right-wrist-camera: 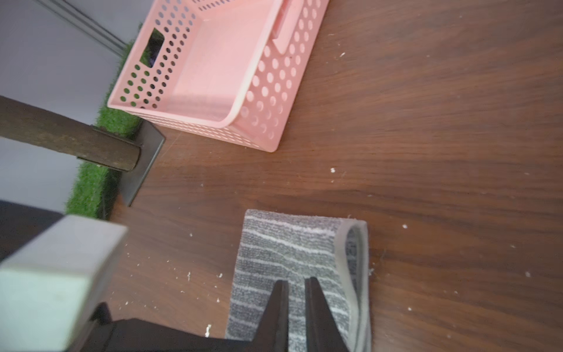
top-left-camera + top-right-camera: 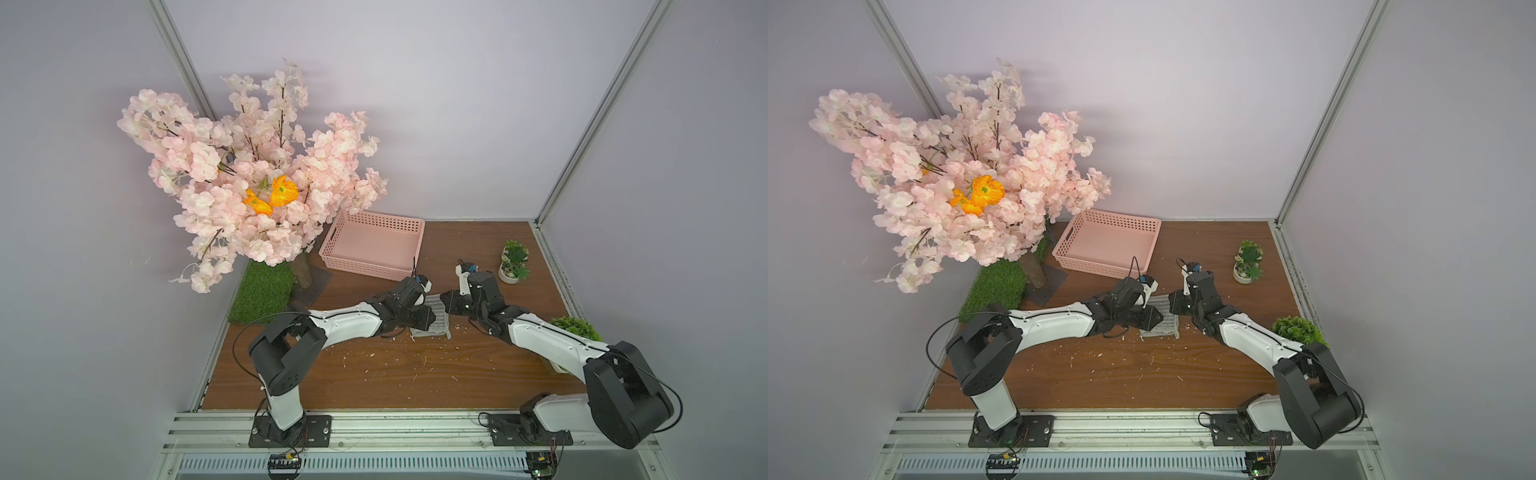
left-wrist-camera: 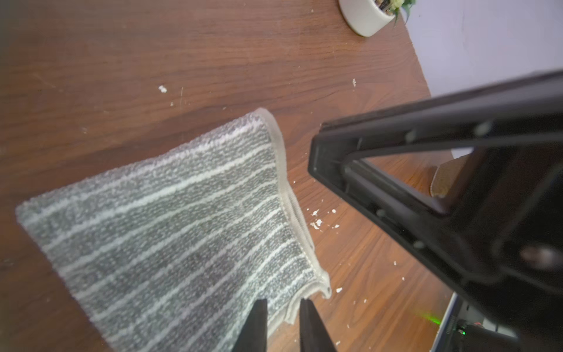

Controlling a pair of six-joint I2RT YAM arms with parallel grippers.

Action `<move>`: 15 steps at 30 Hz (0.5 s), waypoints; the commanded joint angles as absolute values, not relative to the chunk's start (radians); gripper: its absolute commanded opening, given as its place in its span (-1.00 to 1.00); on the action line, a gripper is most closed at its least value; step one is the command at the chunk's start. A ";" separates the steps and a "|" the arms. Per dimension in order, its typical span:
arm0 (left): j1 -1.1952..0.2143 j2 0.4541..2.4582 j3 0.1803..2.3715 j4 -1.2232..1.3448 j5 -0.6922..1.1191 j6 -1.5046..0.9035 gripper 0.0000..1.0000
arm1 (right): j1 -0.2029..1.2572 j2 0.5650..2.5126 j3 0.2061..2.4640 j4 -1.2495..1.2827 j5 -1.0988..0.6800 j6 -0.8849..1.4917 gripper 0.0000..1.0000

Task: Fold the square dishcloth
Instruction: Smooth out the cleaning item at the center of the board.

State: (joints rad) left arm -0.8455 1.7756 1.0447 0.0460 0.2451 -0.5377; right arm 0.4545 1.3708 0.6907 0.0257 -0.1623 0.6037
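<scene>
Left tool (image 3: 283, 304): jaws narrow, with a slim gap between the tips, which stand at a hemmed corner of the cloth (image 3: 170, 231); whether they pinch it cannot be told. Right tool (image 1: 296, 283): jaws likewise narrow, tips over the striped face of the cloth; grip cannot be told. In both top views the left tool comes over the cloth from the left and the right tool from the right.

Bench (image 2: 374, 374): brown wood grain.

Tree (image 2: 249, 187): pink blossom with two orange flowers, far left, trunk on a dark base plate.

Basket (image 2: 361, 264): pink, perforated, far centre, just right of the trunk.

Mat (image 2: 262, 295): green turf at the left edge, beside the base plate.

Cloth: grey with whitish stripes, lying doubled as a rectangle at mid-bench between the tools, near of the basket's right corner and apart from it; two hemmed layers show along one edge.

Plant (image 2: 575, 326): green, near right, partly behind the right arm.

Pot (image 2: 513, 266): white, holding small greens, far right.

Crumbs (image 2: 370, 355): white specks scattered near of the cloth.
</scene>
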 commanded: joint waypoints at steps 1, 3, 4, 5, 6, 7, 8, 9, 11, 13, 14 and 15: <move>-0.837 1.765 1.038 0.066 0.211 -0.515 -0.57 | 0.460 1.419 0.706 0.105 -0.245 0.617 -0.74; -0.837 1.764 1.032 0.059 0.203 -0.514 -0.59 | 0.460 1.444 0.705 0.137 -0.277 0.629 -0.74; -0.838 1.766 1.030 0.057 0.199 -0.514 -0.60 | 0.460 1.455 0.706 0.145 -0.283 0.635 -0.74; -0.837 1.769 1.028 0.054 0.199 -0.514 -0.61 | 0.460 1.469 0.708 0.149 -0.286 0.639 -0.74; -0.837 1.772 1.027 0.053 0.198 -0.514 -0.62 | 0.460 1.480 0.709 0.152 -0.285 0.641 -0.74; -0.836 1.776 1.024 0.052 0.197 -0.514 -0.62 | 0.460 1.490 0.710 0.155 -0.280 0.643 -0.74; -0.837 1.779 1.023 0.050 0.196 -0.514 -0.63 | 0.459 1.498 0.711 0.157 -0.275 0.644 -0.74; -0.837 1.782 1.019 0.049 0.195 -0.514 -0.63 | 0.457 1.510 0.712 0.159 -0.270 0.644 -0.74; -0.835 1.787 1.016 0.045 0.188 -0.513 -0.63 | 0.452 1.530 0.716 0.167 -0.261 0.642 -0.74; -0.837 1.791 1.010 0.038 0.177 -0.510 -0.63 | 0.444 1.555 0.723 0.172 -0.258 0.639 -0.75; -0.836 1.794 1.010 0.032 0.170 -0.505 -0.63 | 0.438 1.571 0.728 0.177 -0.258 0.638 -0.76; -0.836 1.797 1.010 0.029 0.166 -0.502 -0.63 | 0.431 1.582 0.733 0.181 -0.258 0.636 -0.76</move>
State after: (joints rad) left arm -0.8455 1.7817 1.0225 0.0448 0.1944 -0.5301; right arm 0.4454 1.5589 0.7036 0.1471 -0.2592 0.6365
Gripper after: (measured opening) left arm 0.186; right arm 0.122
